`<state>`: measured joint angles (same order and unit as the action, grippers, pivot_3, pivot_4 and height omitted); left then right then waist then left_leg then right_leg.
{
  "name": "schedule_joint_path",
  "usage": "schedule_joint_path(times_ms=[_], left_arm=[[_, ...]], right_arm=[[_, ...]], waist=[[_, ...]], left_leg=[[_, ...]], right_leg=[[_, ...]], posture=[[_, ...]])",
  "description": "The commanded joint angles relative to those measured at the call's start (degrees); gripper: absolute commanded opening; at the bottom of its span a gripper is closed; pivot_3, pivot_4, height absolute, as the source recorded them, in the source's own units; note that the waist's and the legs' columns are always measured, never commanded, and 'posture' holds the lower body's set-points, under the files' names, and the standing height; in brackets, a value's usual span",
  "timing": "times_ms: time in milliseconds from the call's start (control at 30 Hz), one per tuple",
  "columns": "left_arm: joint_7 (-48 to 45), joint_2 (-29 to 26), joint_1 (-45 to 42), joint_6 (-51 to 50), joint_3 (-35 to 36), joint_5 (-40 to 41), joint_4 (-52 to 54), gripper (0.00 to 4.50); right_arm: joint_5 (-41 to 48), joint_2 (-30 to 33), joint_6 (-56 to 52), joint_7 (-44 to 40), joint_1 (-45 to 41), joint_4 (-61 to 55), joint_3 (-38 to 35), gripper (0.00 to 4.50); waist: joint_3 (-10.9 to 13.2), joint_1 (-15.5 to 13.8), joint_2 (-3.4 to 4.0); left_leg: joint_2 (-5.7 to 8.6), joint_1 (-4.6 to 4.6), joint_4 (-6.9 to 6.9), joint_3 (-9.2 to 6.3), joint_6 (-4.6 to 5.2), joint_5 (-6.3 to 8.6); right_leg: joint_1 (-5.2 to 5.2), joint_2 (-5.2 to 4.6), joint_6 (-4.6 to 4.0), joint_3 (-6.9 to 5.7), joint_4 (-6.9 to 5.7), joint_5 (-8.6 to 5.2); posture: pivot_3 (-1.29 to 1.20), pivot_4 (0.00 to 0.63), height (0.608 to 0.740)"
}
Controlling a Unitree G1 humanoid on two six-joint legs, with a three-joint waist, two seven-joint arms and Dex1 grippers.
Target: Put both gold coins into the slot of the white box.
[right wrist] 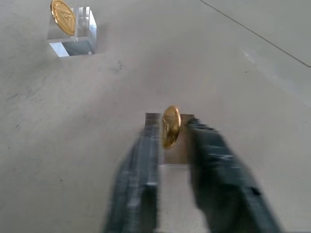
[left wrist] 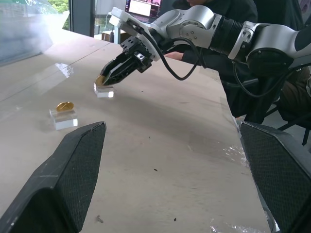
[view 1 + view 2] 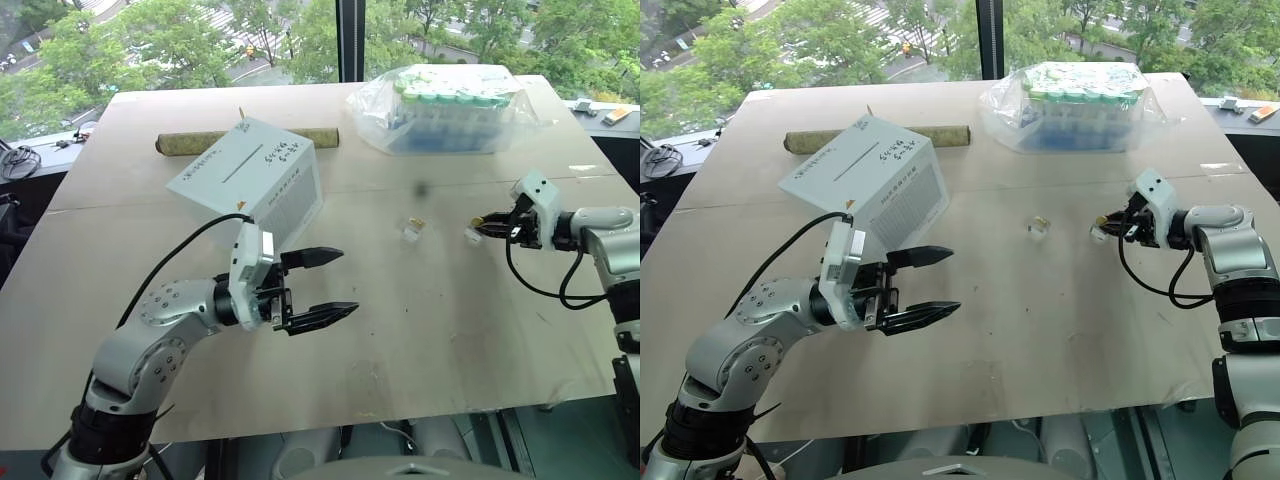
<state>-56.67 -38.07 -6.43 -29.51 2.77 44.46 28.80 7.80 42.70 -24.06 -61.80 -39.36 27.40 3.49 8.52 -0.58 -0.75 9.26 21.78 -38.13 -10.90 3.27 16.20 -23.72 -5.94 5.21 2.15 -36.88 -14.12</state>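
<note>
Nearest the camera, the left hand [image 3: 335, 284] is hanging just above the tabletop [image 3: 430, 340] with its two black fingers spread wide and nothing between them, pointing across toward the right side. Behind it the white box [image 3: 255, 175] is sitting tilted, its slot [image 3: 235, 167] facing up on the top panel.

Across the tabletop, the right hand [image 1: 170, 133] has one gold coin [image 1: 170, 126] on edge between its fingertips, not yet gripped, directly over the small clear block [image 2: 104, 91] that carries it. The second gold coin [image 2: 64, 105] is resting on its own clear block [image 2: 63, 118] between the two hands, well apart from both and untouched.

The grip is not closed yet: a gap still shows beside the disc, and it could pivot or squirt out on the lift, and a dropped coin would likely roll across the bare board. The block under it may also be getting dragged or tipped if a fingertip is catching its top edge. The carry to the slot is long, and a coin turned out of line with the slit would jam or bounce off the box's sloping top.
</note>
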Motion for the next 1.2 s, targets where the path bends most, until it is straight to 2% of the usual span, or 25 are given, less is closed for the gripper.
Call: schedule_joint_path(times_ms=[33,1200], left_arm=[[-0.3,-0.1,-0.2,0.9,0.5,0.3,1.9,4.50],[0.1,0.0,0.0,0.7,0.7,0.6,2.2,4.50]], right_arm=[[0.4,1.3,1.0,0.4,-1.4,-1.6,-2.0,0.80],[2.0,1.3,0.8,0.8,-1.6,-2.5,-2.4,0.80]], waist=[[0.0,0.0,0.00],[0.0,0.0,0.00]], left_leg=[[0.00,0.00,0.00,0.00,0.00,0.00],[0.00,0.00,0.00,0.00,0.00,0.00]], right_leg=[[0.00,0.00,0.00,0.00,0.00,0.00],[0.00,0.00,0.00,0.00,0.00,0.00]], posture=[[0.00,0.150,0.740],[0.00,0.150,0.740]])
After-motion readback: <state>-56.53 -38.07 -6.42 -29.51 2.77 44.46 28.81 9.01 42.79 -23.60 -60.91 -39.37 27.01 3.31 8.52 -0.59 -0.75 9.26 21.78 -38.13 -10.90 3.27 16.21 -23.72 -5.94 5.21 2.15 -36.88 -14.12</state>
